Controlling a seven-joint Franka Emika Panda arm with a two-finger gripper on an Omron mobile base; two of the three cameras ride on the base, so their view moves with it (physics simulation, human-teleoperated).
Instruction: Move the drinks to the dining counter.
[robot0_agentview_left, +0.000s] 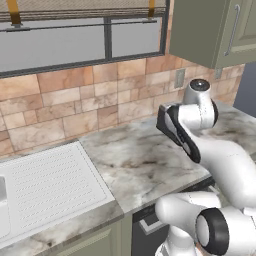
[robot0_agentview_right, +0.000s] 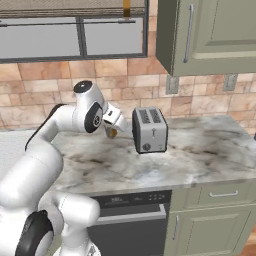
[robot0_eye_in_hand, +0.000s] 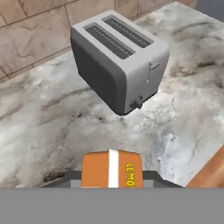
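One drink in hand: we hold the small orange-yellow can (robot0_eye_in_hand: 113, 169) between our dark fingertips; in the hand view it sits low and centre, with a pale stripe down its front and yellow lettering beside it.
Sink drainer, far left: the white ribbed drainer (robot0_agentview_left: 47, 185) lies flush in the worktop in the left base view, well apart from the can.
Arm, left of centre: in the right base view the white arm (robot0_agentview_right: 47, 135) reaches over the marble worktop (robot0_agentview_right: 200, 150), and the gripper (robot0_agentview_right: 112, 129) hangs above it with an orange speck of the can at its tip.
Gripper state: clamped on the can, jaws close together on its sides; the can is lifted off the marble.
Toaster, right of the can: the silver toaster (robot0_agentview_right: 149, 130) stands just beside the gripper, upright, slots upward.
Handling, our judgement: the can looks light, stiff and smooth, so it may slip or turn in the pads; thin walls could dent under a hard squeeze.
Where to hold: across the middle of the body, as we have it now, keeping it level.
Risk: swinging away, we could clip the toaster.
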